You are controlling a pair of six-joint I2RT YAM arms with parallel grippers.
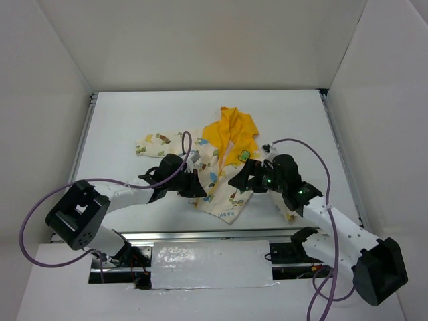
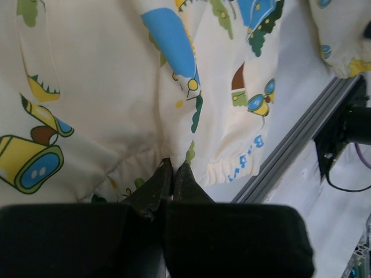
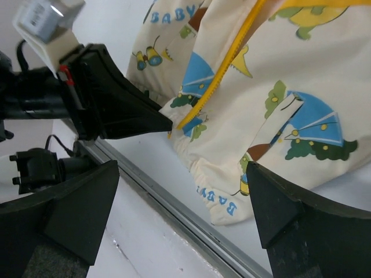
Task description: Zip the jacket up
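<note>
The jacket [image 1: 224,177] lies crumpled mid-table, cream with cartoon print, its yellow hood [image 1: 237,130] towards the back. My left gripper [image 1: 195,188] is shut on the jacket's bottom hem; in the left wrist view its fingertips [image 2: 173,169] pinch a fold of cream fabric [image 2: 116,87]. The right wrist view shows the left gripper's tip [image 3: 165,123] at the lower end of the yellow zipper strip [image 3: 223,66]. My right gripper [image 1: 238,180] is open and empty, hovering over the hem [image 3: 223,205] just right of the left one, its fingers [image 3: 78,211] wide apart.
An aluminium rail [image 1: 200,235] runs along the table's front edge, close below the hem; it also shows in the right wrist view [image 3: 174,211] and the left wrist view [image 2: 301,139]. White walls enclose the table. Purple cables [image 1: 40,207] loop off both arms.
</note>
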